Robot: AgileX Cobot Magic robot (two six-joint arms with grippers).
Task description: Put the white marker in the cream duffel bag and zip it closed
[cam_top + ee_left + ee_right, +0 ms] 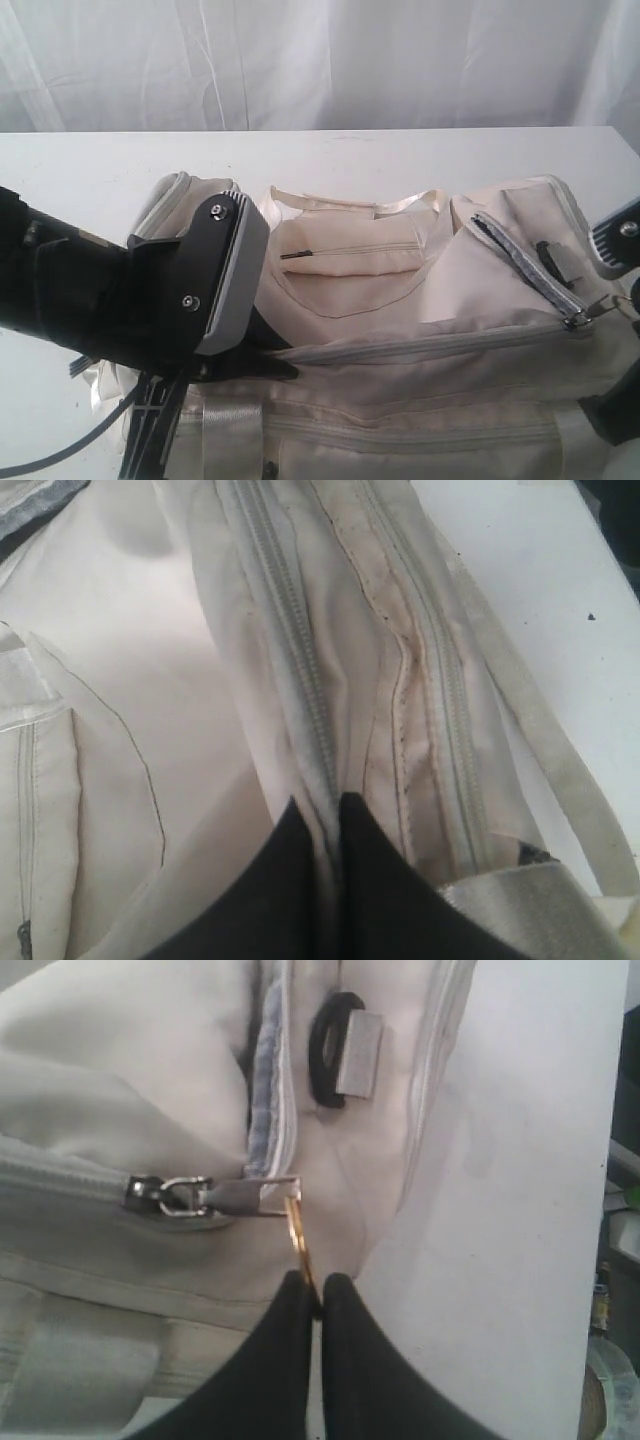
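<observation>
Scene: the cream duffel bag [400, 250] lies lengthwise on a white table [80, 170], with one gripper at each end.
Marker's place: the white marker shows in no view; it is probably already inside the bag.
Axis: the main zip [430, 342] runs in a line from one gripper to the other, its teeth meshed along most of the top.
Key relation: the slider [150, 1193] sits just past the tips of the right gripper [320, 1290], off to one side, and its pull tab [240, 1197] points back toward the jaws.
Right tool: pinched tight on a gold ring [298, 1245] hooked through the tab. This is the arm nearer the slider.
Left tool: the left gripper [335, 810] is closed on a fold of bag fabric right at the zip, at the far end from the slider.
What remains: beyond the slider a short stretch of zip tape looks parted, so any last pull would likely run away from the left gripper.
Pose: the left arm slants down over its end of the bag, while little of the right arm shows.
</observation>
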